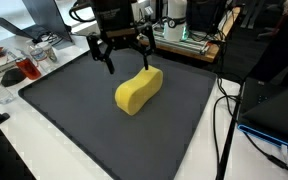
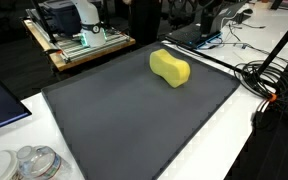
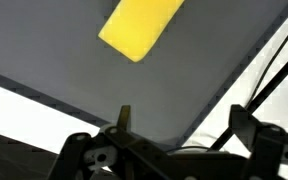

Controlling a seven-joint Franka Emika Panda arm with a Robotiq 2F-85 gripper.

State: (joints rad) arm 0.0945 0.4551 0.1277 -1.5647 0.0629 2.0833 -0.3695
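shows the gripper (image 1: 127, 60) released, jaws spread wide, grasping nothing. hangs over the far part of the mat (image 1: 74, 115) in an exterior view. finds the yellow sponge (image 1: 139, 90) lying on its long narrow side on the mat, near the fingertips, just in front of them and lower. in the wrist view, places the sponge (image 3: 139, 27) at the top edge, apart from the fingers (image 3: 125, 118). leaves cables (image 1: 224, 115) beside the mat.

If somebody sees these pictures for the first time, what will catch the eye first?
The yellow sponge stands out most: it lies alone on the dark mat, toward the mat's far side in both exterior views. Just above and behind it in an exterior view hangs the black gripper, jaws open, holding nothing.
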